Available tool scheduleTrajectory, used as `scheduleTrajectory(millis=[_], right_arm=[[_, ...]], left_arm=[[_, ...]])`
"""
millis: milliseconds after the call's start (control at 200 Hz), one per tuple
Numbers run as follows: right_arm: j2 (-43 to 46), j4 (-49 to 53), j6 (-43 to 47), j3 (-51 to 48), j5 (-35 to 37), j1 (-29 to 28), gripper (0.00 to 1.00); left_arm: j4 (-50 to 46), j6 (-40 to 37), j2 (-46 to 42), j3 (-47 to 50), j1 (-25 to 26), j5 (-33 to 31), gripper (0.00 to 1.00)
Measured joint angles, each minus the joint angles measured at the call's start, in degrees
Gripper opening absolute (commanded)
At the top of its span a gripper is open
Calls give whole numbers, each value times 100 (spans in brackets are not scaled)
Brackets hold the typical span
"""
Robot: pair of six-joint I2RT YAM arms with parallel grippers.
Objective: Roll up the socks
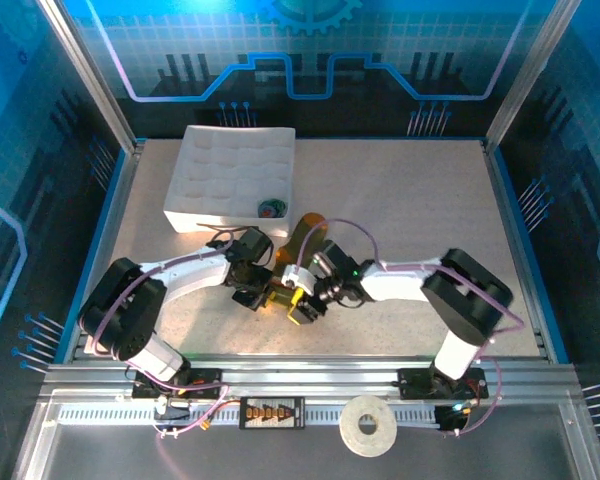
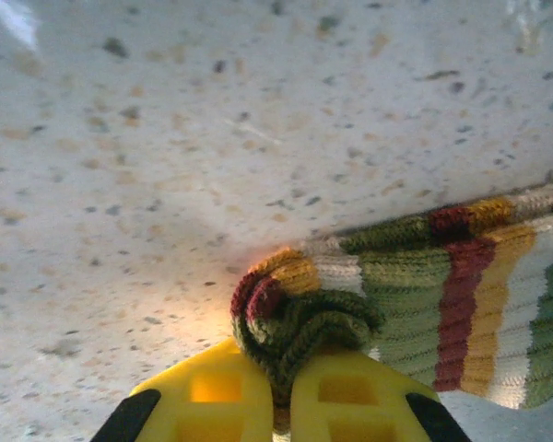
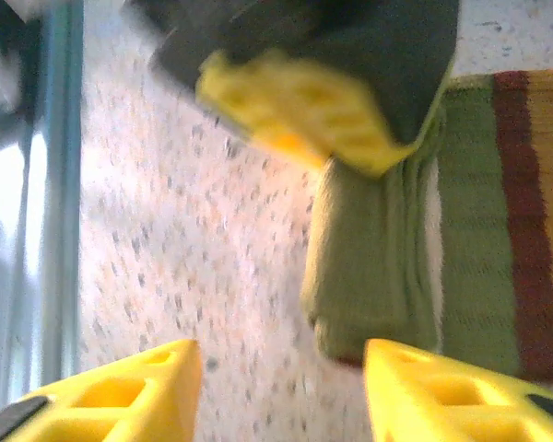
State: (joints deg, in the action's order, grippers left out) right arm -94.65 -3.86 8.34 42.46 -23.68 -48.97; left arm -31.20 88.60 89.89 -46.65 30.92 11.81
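**Trainee:** What holds the roll at this moment?

**Operator:** Left wrist view: my left gripper (image 2: 281, 401) is clenched on the rolled end of the olive sock (image 2: 415, 295). The coil is pinched between the two yellow fingers (image 2: 350, 391) and bulges just beyond their tips. The striped, unrolled length runs off to that gripper's right, flat on the surface (image 2: 166, 138). Right wrist view: my right gripper (image 3: 281, 396) stands with its jaws apart and nothing between them. The coil lies just ahead of one finger.

**Trainee:** Where is the risk?

**Operator:** I judge three hazards.
- **Unwinding:** one gripper alone carries the coil. The knit looks springy, so a shallow pinch could let the outer turn slip free and unwind.
- **Collision:** top view, the two grippers sit almost tip to tip. A careless approach by the right one could knock the left finger or push the coil out of its pinch.
- **Dragging:** the flat length is unanchored. If I turn the left gripper, the whole sock may drag across the surface instead of winding on.

**Trainee:** And beyond the grippers?

**Operator:** Past both sits the white tray (image 1: 195, 218), with a small dark bundle (image 1: 272, 207) in the corner nearest them, too small to identify. The sock's far end lies near that corner, and a sweep could snag it on the tray wall.
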Motion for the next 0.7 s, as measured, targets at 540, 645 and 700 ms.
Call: scheduleTrajectory(millis=[540, 645, 700], right_arm=[[-111, -1217, 1685, -286, 3399, -1504, 39], [-411, -1211, 1690, -55, 3602, -1510, 31], [-492, -1213, 1692, 4, 3683, -1510, 25]], left_arm=[[-776, -201, 459, -542, -188, 254, 0], [-815, -247, 466, -551, -219, 289, 0], [-824, -295, 468, -551, -227, 306, 0]])
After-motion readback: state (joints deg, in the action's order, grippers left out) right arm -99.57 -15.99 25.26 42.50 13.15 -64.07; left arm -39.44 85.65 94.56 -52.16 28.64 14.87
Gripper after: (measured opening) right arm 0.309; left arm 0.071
